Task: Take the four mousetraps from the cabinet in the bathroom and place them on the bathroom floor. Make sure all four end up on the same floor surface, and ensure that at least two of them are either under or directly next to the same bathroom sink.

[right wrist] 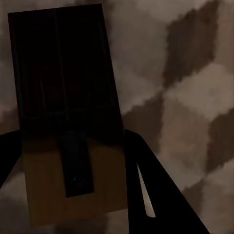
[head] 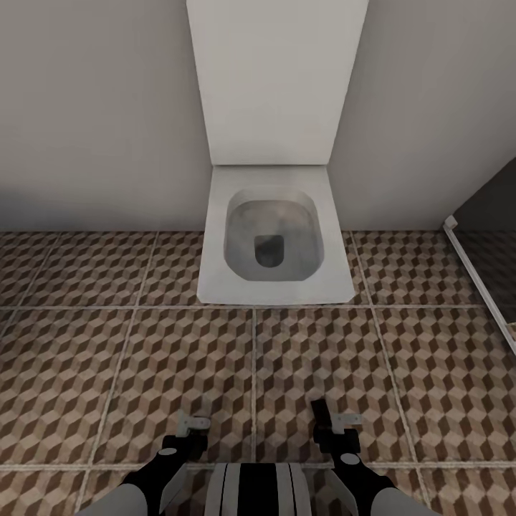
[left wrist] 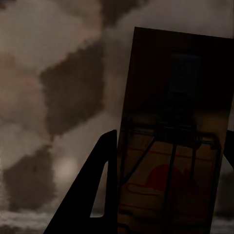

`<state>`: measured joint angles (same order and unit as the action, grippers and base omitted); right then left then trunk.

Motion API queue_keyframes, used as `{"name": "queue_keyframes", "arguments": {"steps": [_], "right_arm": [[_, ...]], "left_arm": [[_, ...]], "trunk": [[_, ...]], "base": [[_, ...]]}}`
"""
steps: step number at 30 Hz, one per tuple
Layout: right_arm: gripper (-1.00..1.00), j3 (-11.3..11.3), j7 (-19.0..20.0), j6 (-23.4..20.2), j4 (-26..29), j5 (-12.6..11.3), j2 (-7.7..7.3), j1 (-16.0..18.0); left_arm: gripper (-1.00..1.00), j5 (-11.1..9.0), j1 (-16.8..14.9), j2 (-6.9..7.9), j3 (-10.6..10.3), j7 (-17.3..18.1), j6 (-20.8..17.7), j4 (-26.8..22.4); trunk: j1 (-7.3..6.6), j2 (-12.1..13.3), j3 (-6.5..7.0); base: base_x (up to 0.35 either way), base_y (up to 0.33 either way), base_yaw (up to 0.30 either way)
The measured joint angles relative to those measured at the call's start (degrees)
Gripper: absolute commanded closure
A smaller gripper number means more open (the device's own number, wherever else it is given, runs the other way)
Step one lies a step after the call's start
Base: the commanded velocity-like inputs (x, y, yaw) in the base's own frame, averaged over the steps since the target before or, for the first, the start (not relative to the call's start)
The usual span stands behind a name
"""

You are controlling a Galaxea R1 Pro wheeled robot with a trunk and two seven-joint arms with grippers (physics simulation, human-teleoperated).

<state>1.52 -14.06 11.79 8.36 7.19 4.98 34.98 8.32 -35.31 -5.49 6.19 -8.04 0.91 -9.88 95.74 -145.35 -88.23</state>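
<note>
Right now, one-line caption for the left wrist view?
Left tool gripping a mousetrap, red mouse print visible, over the cube-patterned bathroom floor.

A white toilet (head: 269,236) stands at twelve o'clock against a plain grey wall (head: 93,107); cube-patterned floor tiles (head: 179,365) spread below, a dark panel (head: 494,215) at three o'clock.

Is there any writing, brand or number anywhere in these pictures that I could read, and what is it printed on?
No readable words, brands or numbers anywhere.
Mousetrap in the left claw: a red mouse picture with thin red lines, no legible lettering.
Mousetrap in the right claw: dark and shadowed, nothing readable.
Toilet, wall and bathroom floor: plain or patterned, no text.
</note>
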Motion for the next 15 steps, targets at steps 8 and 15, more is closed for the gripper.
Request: {"name": "queue_keyframes", "arguments": {"steps": [8,15], "right_arm": [[1.0,0.0,0.0,0.0,0.0,0.0,-0.01,0.0],[1.0,0.0,0.0,0.0,0.0,0.0,0.0,0.0]], "left_arm": [[1.0,0.0,0.0,0.07,0.0,0.0,0.2,0.0],[1.0,0.0,0.0,0.08,0.1,0.0,0.4,0.0]], "trunk": [[0.0,0.0,0.0],[0.0,0.0,0.0]], "base": [[0.0,0.0,0.0],[0.0,0.0,0.0]]}}
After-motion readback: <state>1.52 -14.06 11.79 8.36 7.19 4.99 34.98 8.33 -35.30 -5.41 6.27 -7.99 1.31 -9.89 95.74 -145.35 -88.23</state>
